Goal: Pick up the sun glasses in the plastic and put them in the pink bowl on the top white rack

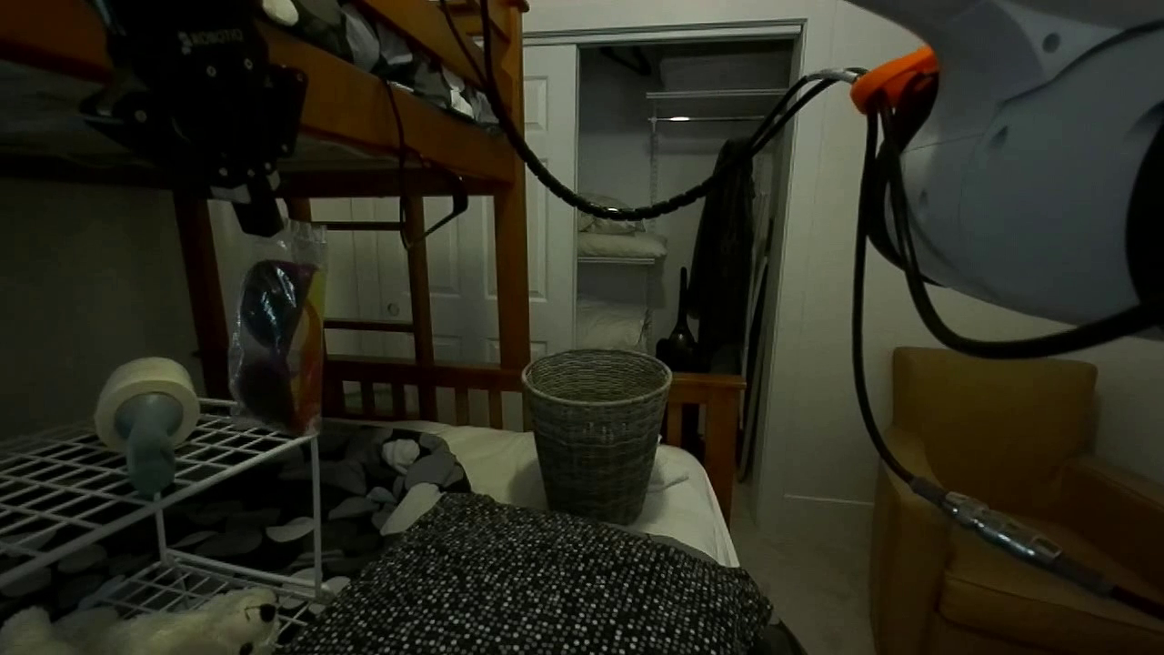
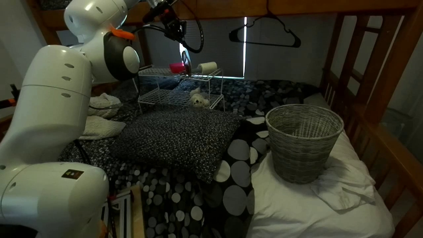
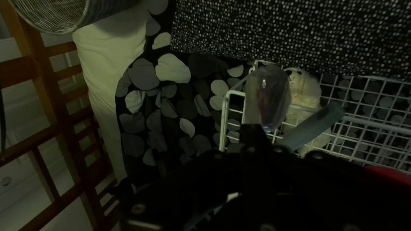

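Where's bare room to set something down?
The white rack has bare wire on top, past the pink bowl away from the lint roller, and below, beside the plush toy. In an exterior view, white sheet lies bare before the basket. Crowded: the top's roller end, where the bagged sunglasses hang.

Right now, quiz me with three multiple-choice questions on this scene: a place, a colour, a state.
1. Where is the stuffed toy?
A: pillow
B: lower shelf of the white rack
C: wicker basket

2. What colour is the bowl?
A: green
B: blue
C: pink

3. How are the bagged sunglasses?
A: hanging from the gripper
B: lying in the bowl
C: flat on the bed

1 B: both exterior views show it between the rack's levels.
2 C: an exterior view shows its pink side.
3 A: they dangle right below it.
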`<action>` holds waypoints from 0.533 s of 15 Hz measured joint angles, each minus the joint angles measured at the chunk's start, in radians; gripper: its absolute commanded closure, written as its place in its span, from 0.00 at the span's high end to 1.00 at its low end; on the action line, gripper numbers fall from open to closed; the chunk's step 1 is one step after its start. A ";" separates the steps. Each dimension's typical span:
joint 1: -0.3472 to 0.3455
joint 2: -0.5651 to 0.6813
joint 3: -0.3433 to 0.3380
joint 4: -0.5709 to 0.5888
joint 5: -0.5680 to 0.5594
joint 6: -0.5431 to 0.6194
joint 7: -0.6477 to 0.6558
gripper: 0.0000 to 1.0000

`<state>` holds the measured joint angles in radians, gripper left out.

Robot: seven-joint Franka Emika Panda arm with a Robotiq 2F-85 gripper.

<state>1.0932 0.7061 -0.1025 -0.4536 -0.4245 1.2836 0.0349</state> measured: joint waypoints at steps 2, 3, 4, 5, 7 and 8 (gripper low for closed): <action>-0.001 0.012 0.007 -0.001 0.007 0.043 -0.013 0.00; -0.002 0.024 0.019 0.000 0.016 0.107 -0.021 0.00; -0.002 0.037 0.032 0.000 0.025 0.171 -0.023 0.00; 0.000 0.049 0.045 0.000 0.036 0.234 -0.023 0.00; 0.003 0.061 0.064 0.001 0.059 0.350 -0.026 0.00; 0.002 0.061 0.072 0.001 0.072 0.404 -0.034 0.00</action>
<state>1.0956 0.7672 -0.0305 -0.4522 -0.3528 1.6872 0.0013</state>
